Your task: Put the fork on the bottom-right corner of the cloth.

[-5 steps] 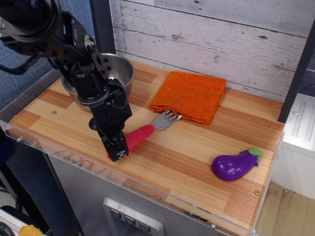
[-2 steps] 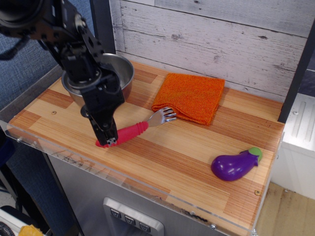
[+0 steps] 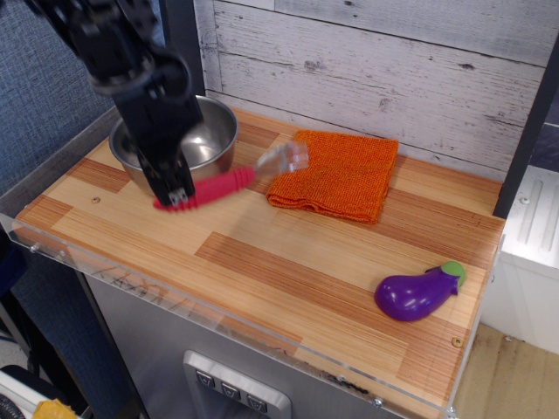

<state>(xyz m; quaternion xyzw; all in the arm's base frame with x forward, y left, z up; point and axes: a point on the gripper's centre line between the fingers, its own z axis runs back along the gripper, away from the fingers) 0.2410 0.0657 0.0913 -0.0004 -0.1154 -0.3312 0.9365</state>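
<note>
My gripper is shut on the near end of the fork's red-pink handle and holds the fork lifted above the table. The silver tines are blurred and hang over the left edge of the orange cloth. The cloth lies flat at the back middle of the wooden table. Its bottom-right corner is bare. The gripper and arm stand in front of the steel bowl.
A steel bowl stands at the back left, partly behind my arm. A purple toy eggplant lies at the front right. A white plank wall runs along the back. The table has a clear plastic rim at the front.
The gripper has risen and moved back and left with the fork. The fork has left the table and its tines now hang over the cloth's left edge.
</note>
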